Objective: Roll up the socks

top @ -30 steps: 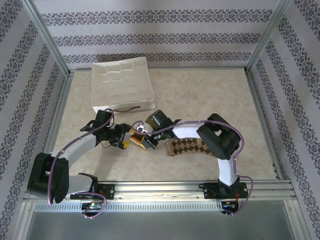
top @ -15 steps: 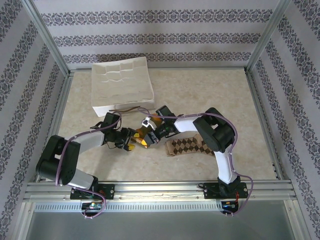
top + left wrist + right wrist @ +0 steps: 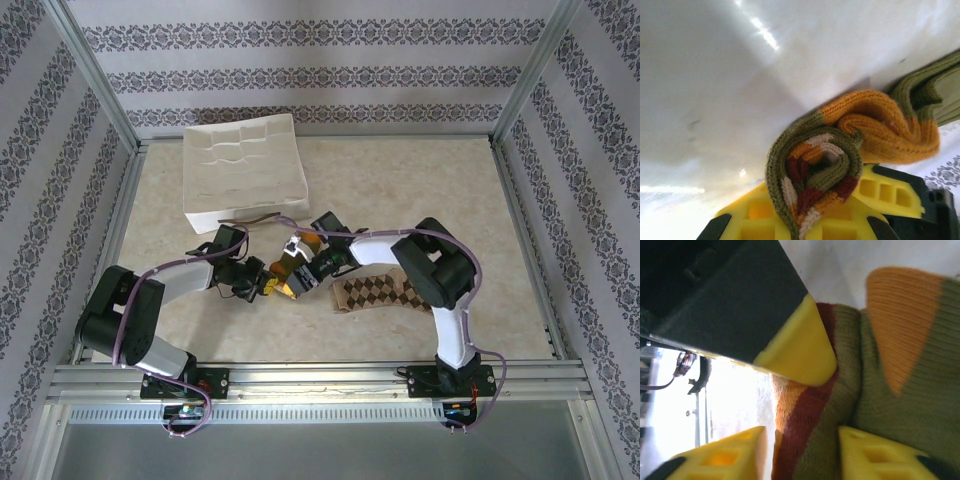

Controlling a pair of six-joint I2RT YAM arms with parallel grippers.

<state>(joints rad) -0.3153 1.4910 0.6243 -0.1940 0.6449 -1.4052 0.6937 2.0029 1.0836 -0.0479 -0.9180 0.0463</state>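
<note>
Lying rolled between both pairs of jaws, olive sock (image 3: 815, 170).

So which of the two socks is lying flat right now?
The brown-and-beige argyle sock lies flat; the olive-green, orange-toed sock is curled into a roll.

Robot test cell: aluminium frame (image 3: 320, 372), floral-striped wallpaper panels (image 3: 300, 75), marble-look tabletop (image 3: 420, 190).

**White, black, yellow, lilac**

Left arm (image 3: 178, 273) and right arm (image 3: 455, 338) alike in white shells and black joint housings. Bolted on black base plates (image 3: 215, 383) at the near edge. Strung with lilac cables (image 3: 502, 370) link to link. Left gripper (image 3: 262, 288) and right gripper (image 3: 297, 283) black, with yellow pocketed fingers (image 3: 760, 220).
</note>
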